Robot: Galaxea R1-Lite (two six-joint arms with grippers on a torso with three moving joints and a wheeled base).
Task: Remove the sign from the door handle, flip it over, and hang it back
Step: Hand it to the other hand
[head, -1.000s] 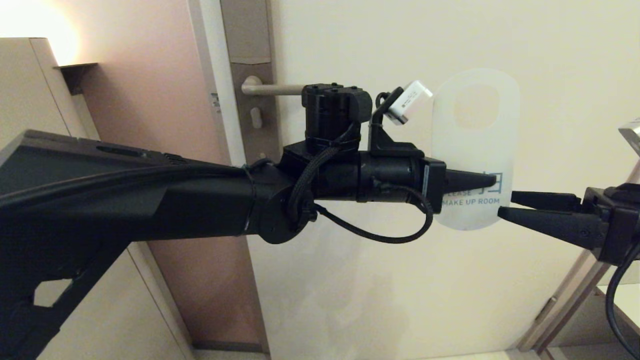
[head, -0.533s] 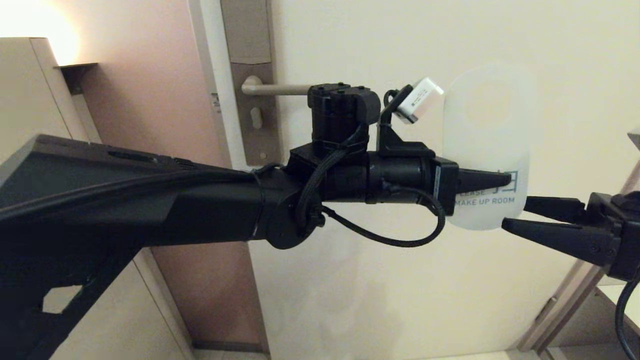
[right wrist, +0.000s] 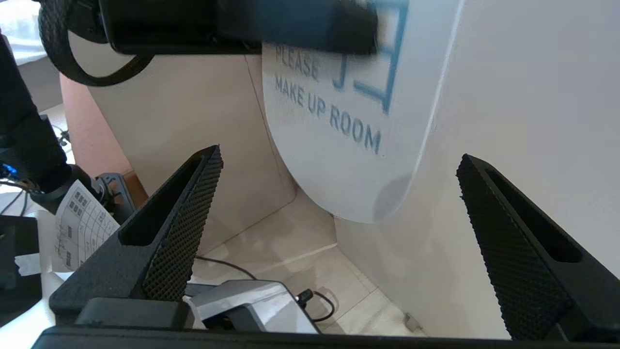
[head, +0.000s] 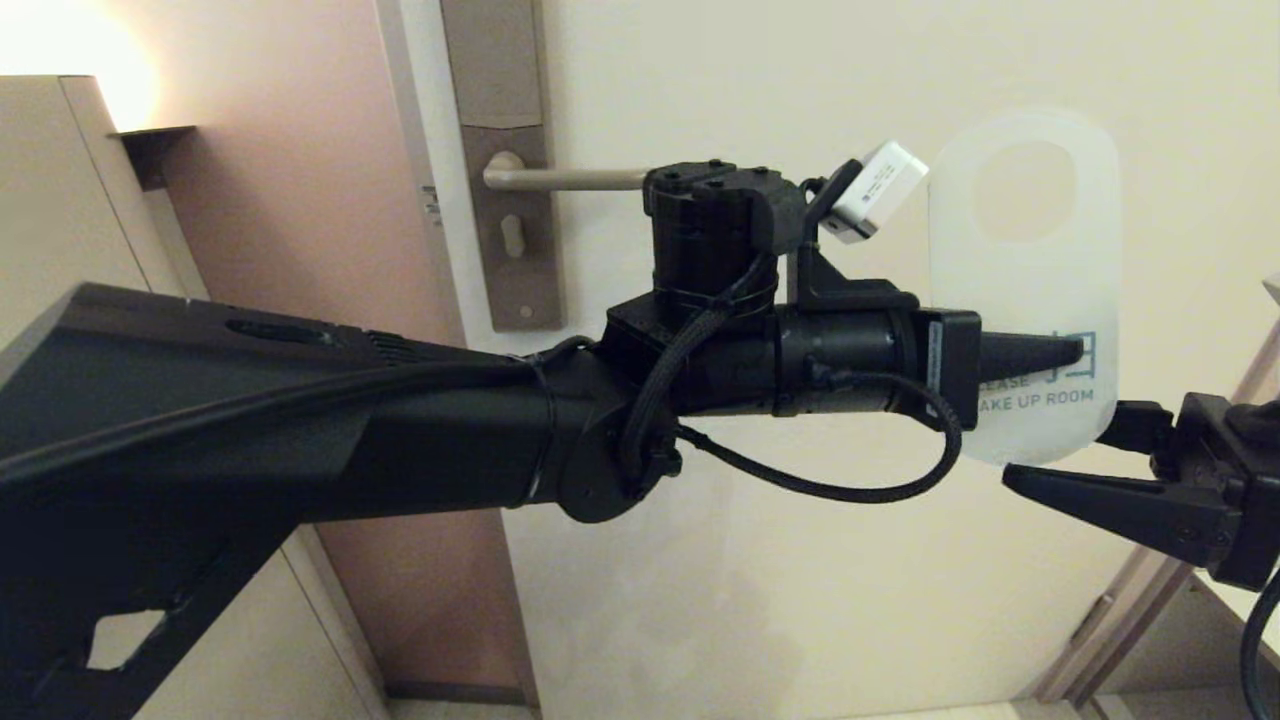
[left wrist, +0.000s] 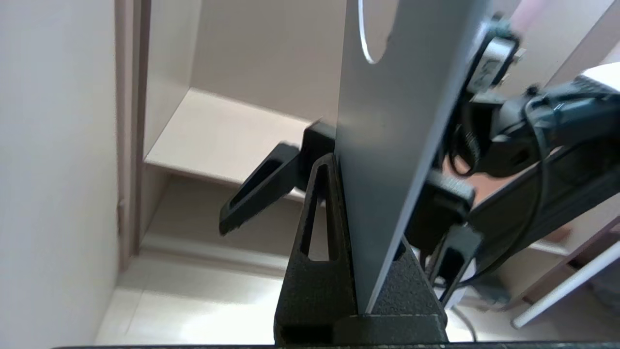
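The sign (head: 1020, 250) shows its white side with teal "MAKE UP ROOM" and hangs upright in front of the door, well right of the door handle (head: 570, 179). My left gripper (head: 1075, 352) is shut on the sign's lower part, above the words. The left wrist view shows the sign (left wrist: 402, 121) edge-on, clamped between the fingers (left wrist: 319, 218). My right gripper (head: 1060, 450) is open, just below and right of the sign's rounded lower end. In the right wrist view, the sign (right wrist: 339, 184) hangs ahead of the open gripper (right wrist: 339, 155), not touching either finger.
The handle's tall plate (head: 505, 150) sits on the cream door (head: 750, 550) beside the door frame (head: 420, 150). A beige cabinet (head: 60, 200) stands at the left. A shelf unit (head: 1180, 620) stands at the lower right. A grey device with cables (right wrist: 247, 305) lies on the floor.
My left gripper has carried the sign to the right and slightly up, farther from the door handle. My right gripper has stayed open and dropped a little below the sign's lower end.
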